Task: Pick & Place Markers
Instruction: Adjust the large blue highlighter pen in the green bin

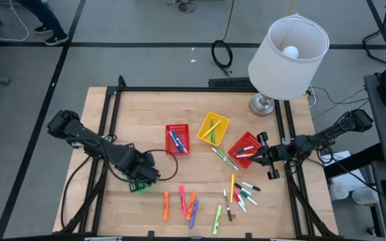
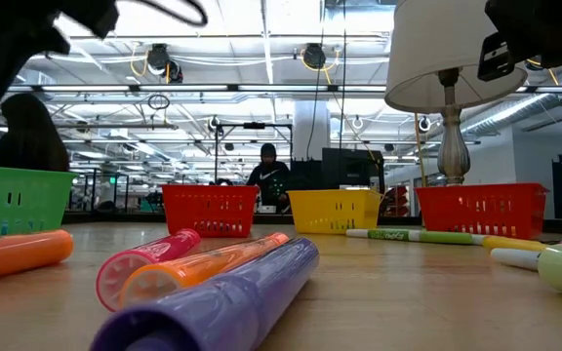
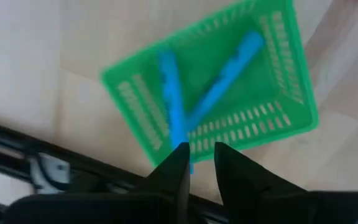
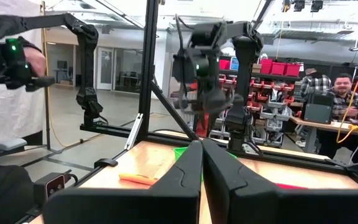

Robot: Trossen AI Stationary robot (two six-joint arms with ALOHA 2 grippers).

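Sorted: two blue markers (image 3: 219, 90) lie in the green plastic mesh basket (image 3: 138, 102) near the table's left edge, below the left gripper (image 3: 199, 163), whose fingers stand slightly spread and empty. Others are held in the red mesh basket (image 1: 177, 138), yellow mesh basket (image 1: 213, 128) and second red basket (image 1: 245, 150). Unsorted: many coloured markers (image 1: 191, 207) along the front edge. The right gripper (image 4: 202, 163), pressed together, waits near the right edge.

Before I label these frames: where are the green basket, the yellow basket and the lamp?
Green basket (image 3: 272, 127), left wrist view, on its mesh side wall.
Yellow basket (image 1: 221, 122), high view, on its rim.
Lamp (image 1: 273, 63), high view, on its shade.
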